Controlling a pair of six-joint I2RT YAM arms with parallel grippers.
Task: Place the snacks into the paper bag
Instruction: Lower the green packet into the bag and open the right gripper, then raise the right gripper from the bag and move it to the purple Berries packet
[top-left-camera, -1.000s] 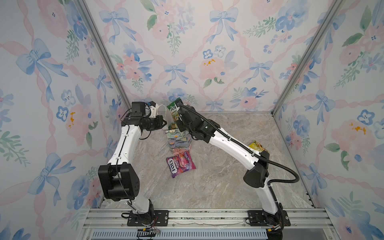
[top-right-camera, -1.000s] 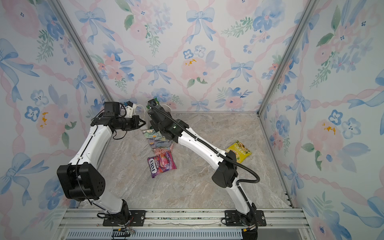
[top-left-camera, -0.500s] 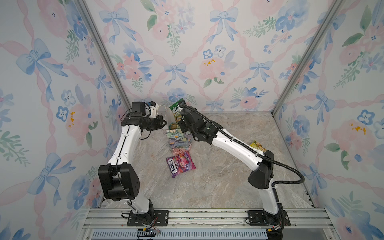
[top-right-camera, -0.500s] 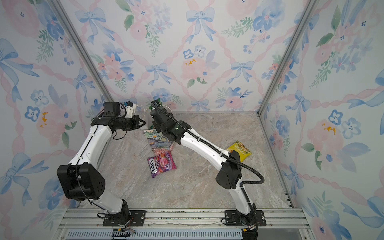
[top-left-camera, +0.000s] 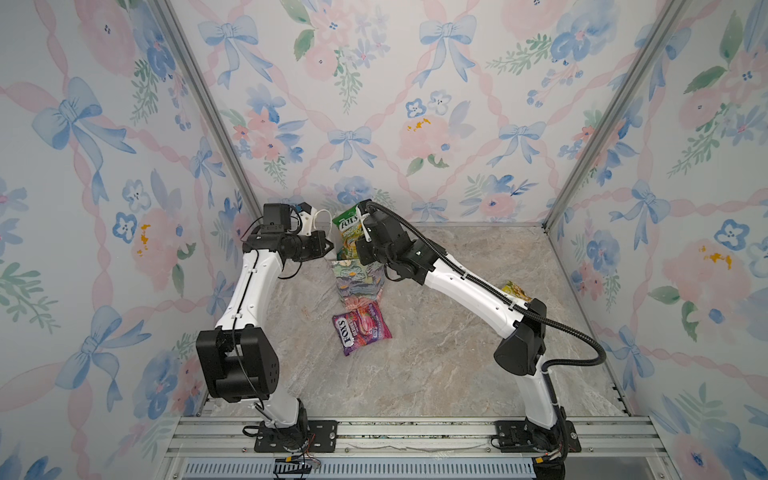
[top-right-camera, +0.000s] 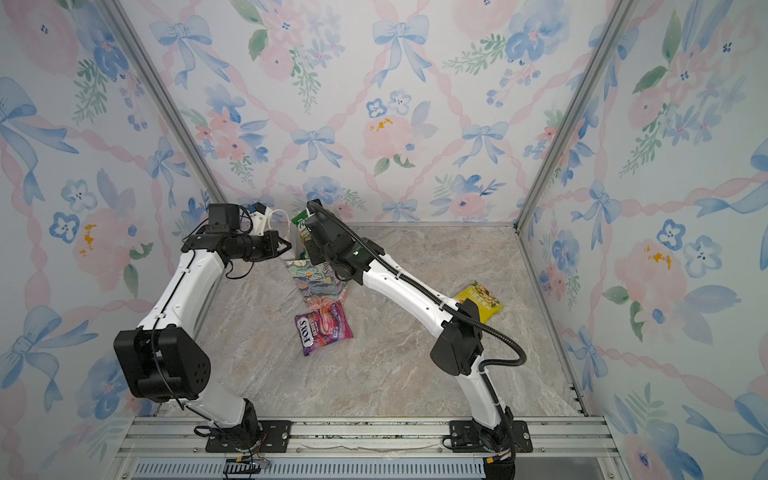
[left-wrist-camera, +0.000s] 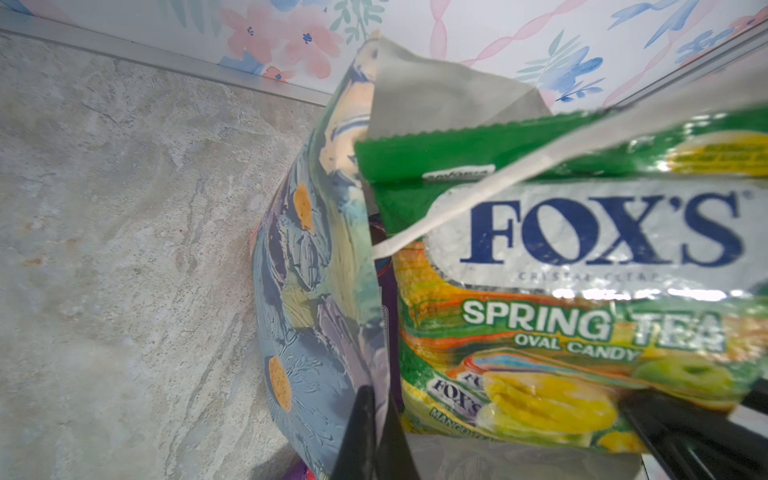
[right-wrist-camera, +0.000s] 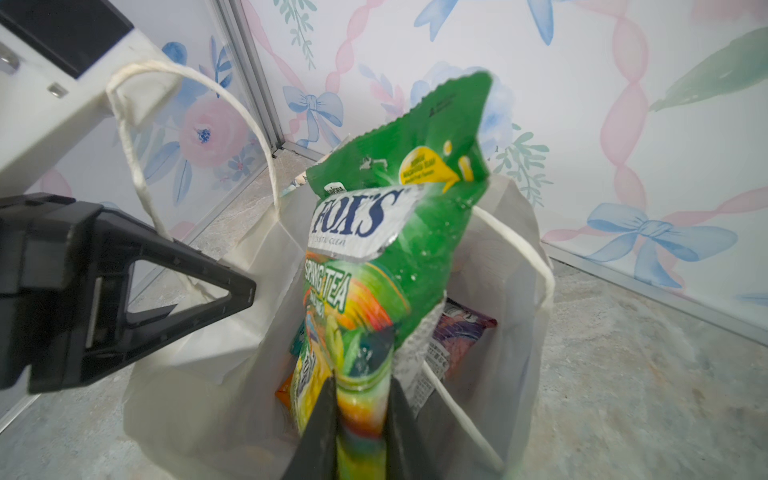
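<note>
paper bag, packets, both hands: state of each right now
paper bag: upright, open
green packet: half inside paper bag
purple packet: flat, outside bag
yellow packet: flat, outside bag
left hand: shut on paper bag rim
right hand: flanking green packet, grip unclear

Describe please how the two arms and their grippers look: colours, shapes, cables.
Both arms have white links and boxy black joint housings: the left arm and the right arm alike. A black ribbed hose runs along the right arm; thin black wires loop near the left arm's wrist. The left gripper's fingers are black triangles with a cut-out window.
</note>
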